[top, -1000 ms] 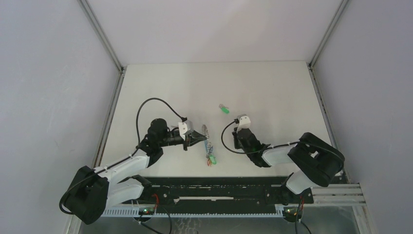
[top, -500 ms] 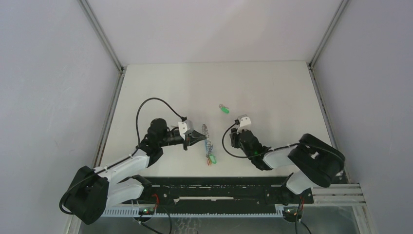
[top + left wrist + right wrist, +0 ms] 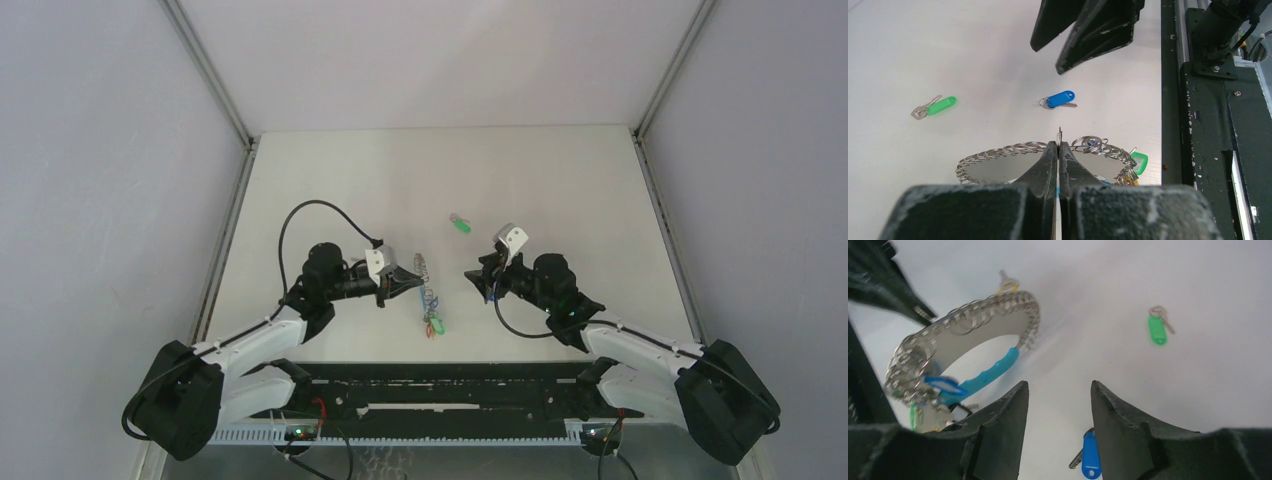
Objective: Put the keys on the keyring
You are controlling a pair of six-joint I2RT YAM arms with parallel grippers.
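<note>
Centre of top view: keyring (image 3: 421,270), a silver wire loop crowded with small rings, turquoise sleeve on one arc, upright. Green-headed key (image 3: 461,225) lies flat up-right of it; blue-headed key (image 3: 1060,99) flat, mid-frame in left wrist view.

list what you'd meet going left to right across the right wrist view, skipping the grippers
keyring → blue key → green key
</note>
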